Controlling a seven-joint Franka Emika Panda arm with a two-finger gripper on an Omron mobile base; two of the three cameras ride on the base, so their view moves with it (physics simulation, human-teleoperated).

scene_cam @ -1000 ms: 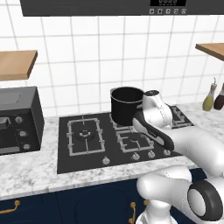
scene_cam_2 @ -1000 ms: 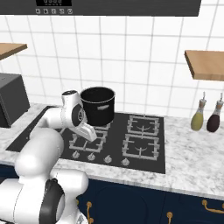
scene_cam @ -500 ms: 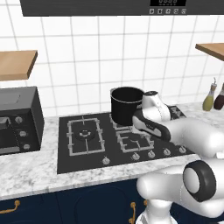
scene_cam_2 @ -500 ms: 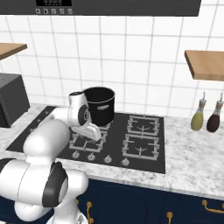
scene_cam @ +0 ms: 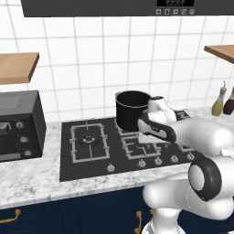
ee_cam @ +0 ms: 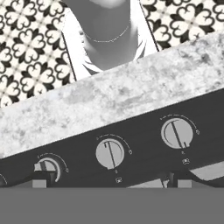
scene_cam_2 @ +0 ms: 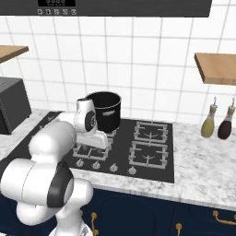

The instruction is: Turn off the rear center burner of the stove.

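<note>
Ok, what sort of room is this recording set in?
A rendered home kitchen, by the look of it: a black glass stove with silver knobs set into a marble counter, a black pot on it, and a white tiled wall behind.

Black pot on the stove, rear center.

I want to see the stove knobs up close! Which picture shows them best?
The hand view: three silver knobs look big, pointer lines clear. In the left base view the knobs are tiny dots along the stove front; the right base view shows the same.
</note>
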